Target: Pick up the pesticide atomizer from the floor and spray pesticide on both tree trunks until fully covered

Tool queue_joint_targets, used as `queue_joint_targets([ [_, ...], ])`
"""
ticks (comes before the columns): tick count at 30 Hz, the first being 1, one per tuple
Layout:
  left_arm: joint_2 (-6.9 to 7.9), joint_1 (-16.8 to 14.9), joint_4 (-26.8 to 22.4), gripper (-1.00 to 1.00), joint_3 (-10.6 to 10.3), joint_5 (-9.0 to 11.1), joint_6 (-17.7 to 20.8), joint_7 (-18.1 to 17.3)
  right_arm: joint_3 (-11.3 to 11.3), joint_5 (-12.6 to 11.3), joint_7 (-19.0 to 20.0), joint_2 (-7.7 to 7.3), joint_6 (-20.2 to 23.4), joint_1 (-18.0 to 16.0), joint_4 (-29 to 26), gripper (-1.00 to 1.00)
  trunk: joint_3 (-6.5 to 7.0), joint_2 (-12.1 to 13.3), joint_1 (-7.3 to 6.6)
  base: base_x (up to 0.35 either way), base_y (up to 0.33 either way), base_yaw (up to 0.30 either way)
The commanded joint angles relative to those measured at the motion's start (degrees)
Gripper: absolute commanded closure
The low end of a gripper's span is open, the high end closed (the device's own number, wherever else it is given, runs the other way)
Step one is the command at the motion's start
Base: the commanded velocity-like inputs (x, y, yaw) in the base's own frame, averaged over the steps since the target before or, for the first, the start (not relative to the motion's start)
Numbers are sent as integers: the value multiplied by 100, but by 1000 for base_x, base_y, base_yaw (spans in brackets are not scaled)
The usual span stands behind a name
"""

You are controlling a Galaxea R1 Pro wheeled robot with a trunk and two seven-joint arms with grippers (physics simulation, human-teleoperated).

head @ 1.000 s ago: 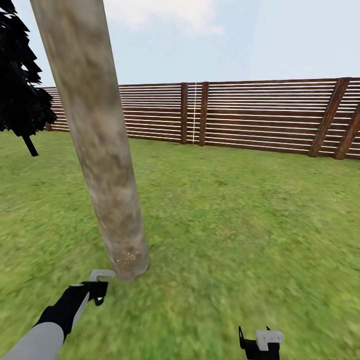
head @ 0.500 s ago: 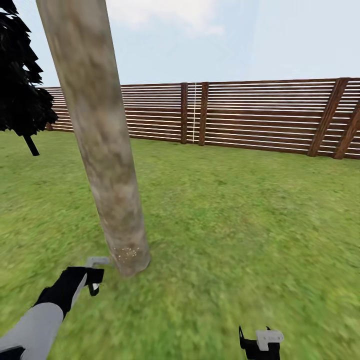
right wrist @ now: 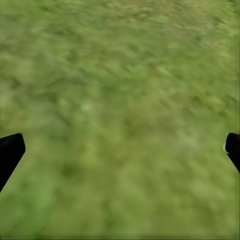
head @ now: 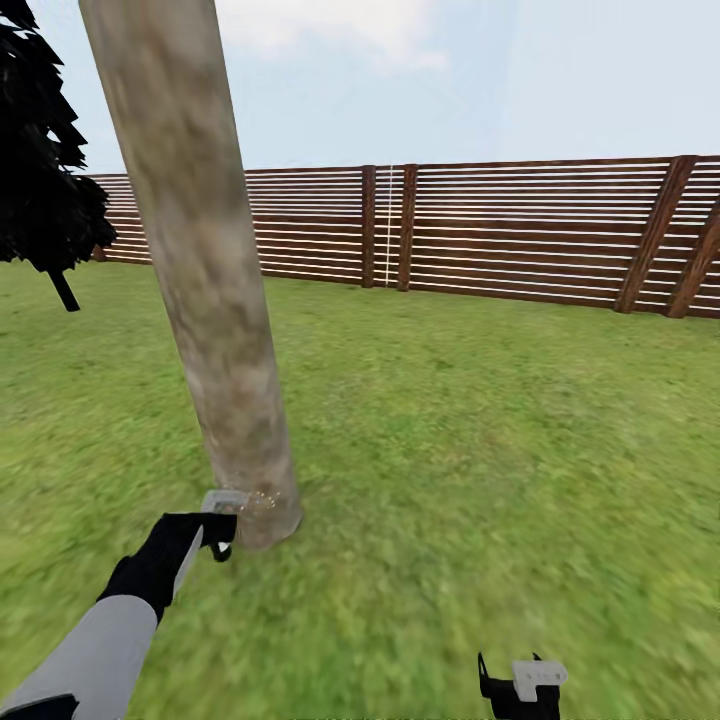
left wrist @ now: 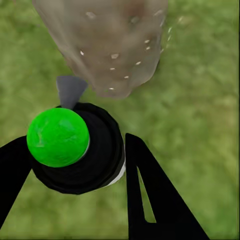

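One thick mottled grey-brown tree trunk rises from the lawn at the left, tilted in the head view. My left gripper sits just beside its base. In the left wrist view that gripper is shut on the pesticide atomizer, a black body with a bright green round cap. Its grey nozzle points at the foot of the trunk, where pale specks dot the bark. My right gripper hangs low at the front right. Its fingers stand wide apart over bare grass in the right wrist view.
A brown horizontal-slat fence closes off the lawn at the back. A narrow black-foliaged tree stands at the far left. Open grass stretches to the right of the trunk.
My left arm has moved forward with the atomizer, closer to the base of the trunk. The right arm has stayed where it was.
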Motion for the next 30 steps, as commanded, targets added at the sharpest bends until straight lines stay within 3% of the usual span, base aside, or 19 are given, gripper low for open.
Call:
queue_joint_targets([
  [1,-52,-9,-17,100,-14,-8,60,1,0,0,0,0,0,0,0,-100,0,0,0,-5,1,0],
  [5,-391,-51,-31,100,-29,-11,93,8,0,0,0,0,0,0,0,-100,0,0,0,-1,0,0],
  [7,-470,-105,-59,100,-29,-13,103,2,0,0,0,0,0,0,0,-100,0,0,0,0,0,0],
  [10,-384,-81,-554,100,0,-7,323,1,0,-2,0,0,0,0,0,-100,0,0,0,0,0,0],
  [11,-274,-55,-894,100,20,-2,496,-1,0,0,0,-1,0,0,0,-100,0,0,0,0,0,0],
  [13,-137,-40,-1098,100,22,4,571,-7,0,0,0,-1,0,0,0,-100,0,0,0,0,0,0],
  [15,-127,-29,-1154,100,-30,-6,589,-3,0,0,0,-1,0,0,0,-100,0,0,0,0,0,0],
  [19,-436,-38,-1173,100,-570,-5,598,6,0,-4,0,-8,0,0,0,-100,0,0,0,0,0,0],
  [21,-516,-51,-1180,100,-677,6,606,9,0,-4,0,-9,0,0,0,-100,0,0,0,0,0,0],
  [23,-469,-61,-1214,100,-563,82,632,9,0,-5,0,-9,0,0,0,-100,0,0,0,0,0,0],
  [24,-383,-60,-1308,100,-406,120,642,7,0,-5,0,-9,0,0,0,-100,0,0,0,0,0,0],
  [26,-66,-56,-1408,100,-121,160,667,2,0,-5,0,-9,0,0,0,-100,0,0,0,0,0,0],
  [27,5,-47,-1424,100,-83,163,678,1,0,-5,0,-9,0,0,0,-100,0,0,0,0,0,0],
  [30,33,-38,-1436,100,-94,163,685,0,0,-3,0,-9,0,0,0,-100,0,0,0,0,0,0],
])
